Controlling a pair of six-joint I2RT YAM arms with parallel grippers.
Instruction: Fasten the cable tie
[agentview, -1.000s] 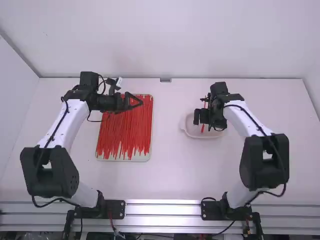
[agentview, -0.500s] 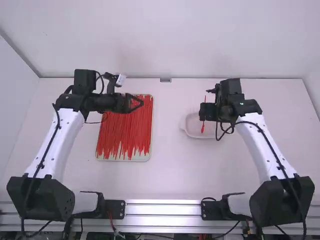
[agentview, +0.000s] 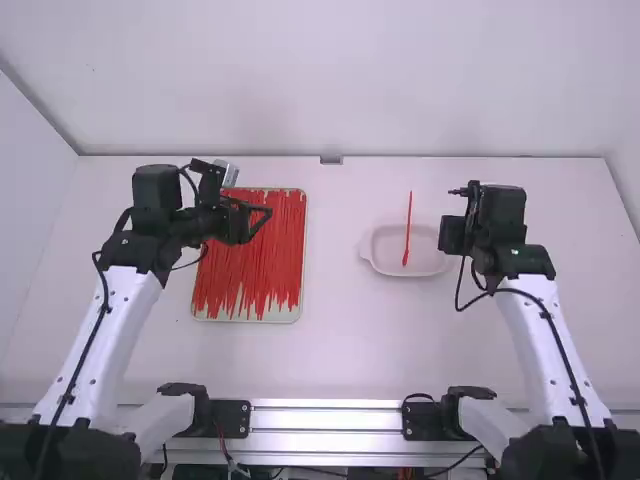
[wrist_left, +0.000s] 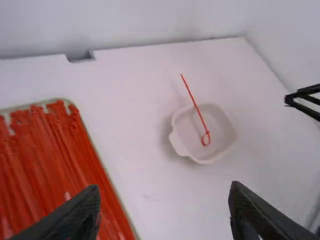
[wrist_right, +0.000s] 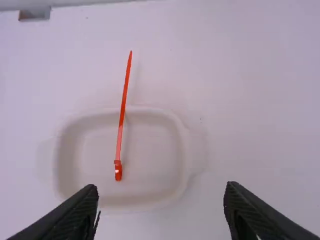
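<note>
Left gripper and right gripper: both wide open, both empty.
One looped red plastic cable tie leans in the shallow white dish, tail over its far rim; loose red ties fill the flat beige tray.

Red ties and their tray run off the left wrist view's edge. In the high view, left gripper covers the ties at the tray's far left corner. Cable tie: head end in dish too small in high view to tell if locked. Right gripper cut by left wrist view's edge.
</note>
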